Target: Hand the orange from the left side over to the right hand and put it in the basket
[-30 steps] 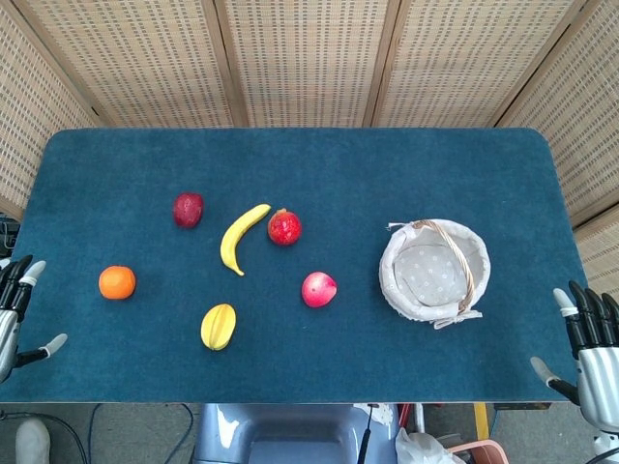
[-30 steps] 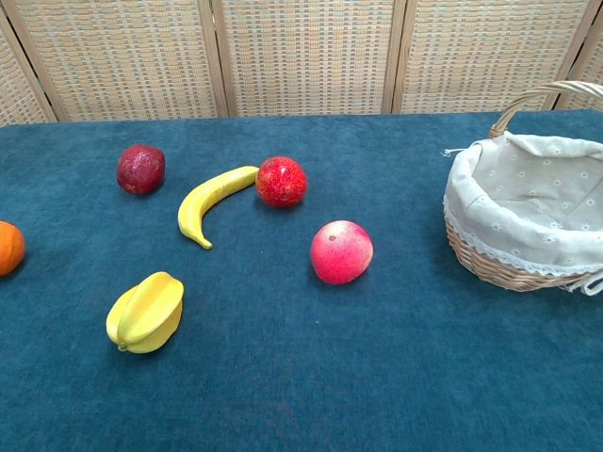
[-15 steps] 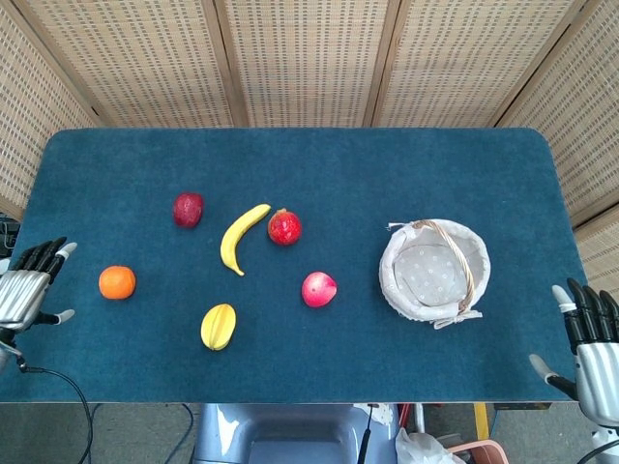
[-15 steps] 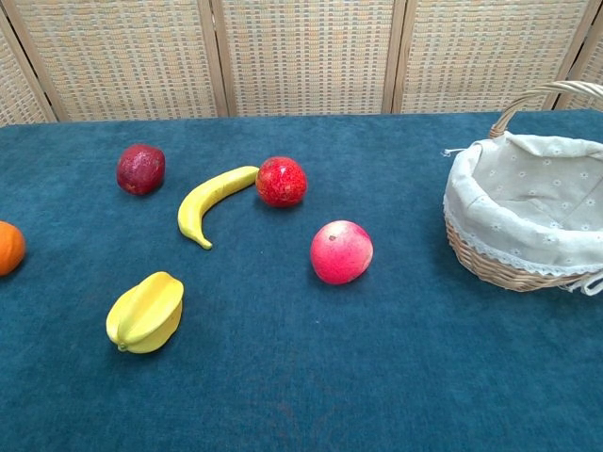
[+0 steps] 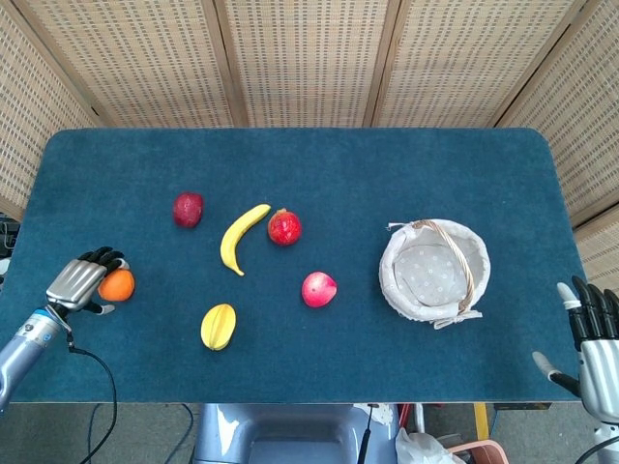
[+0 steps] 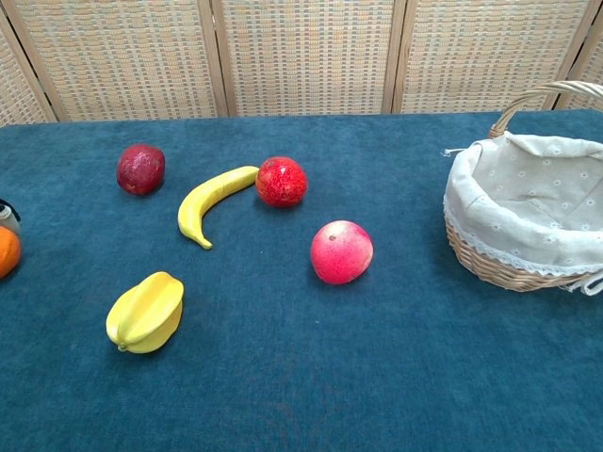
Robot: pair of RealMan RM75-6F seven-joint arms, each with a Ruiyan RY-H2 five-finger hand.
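At the left edge of the blue table (image 5: 309, 164), the orange (image 5: 118, 284) is seen lying on the cloth, with the left hand (image 5: 79, 282) set against its outer side; the fingers (image 5: 104, 257) are curled around the far side of the fruit, but whether it is actually gripped cannot be told from either view (in the chest view only a fingertip shows above the orange at the frame edge). The right hand (image 5: 592, 346) is observed off the table's near right corner, its fingers spread and nothing held. The basket (image 5: 434, 272), lined with pale cloth and standing upright, is located on the right half of the table, well apart from the orange. Between them are noted a dark red fruit (image 5: 188, 209), a banana (image 5: 241, 237), a red pomegranate (image 5: 284, 227), a pink peach (image 5: 318, 289) and a yellow starfruit (image 5: 218, 326), each lying separately, though the banana's tip comes close to the pomegranate.
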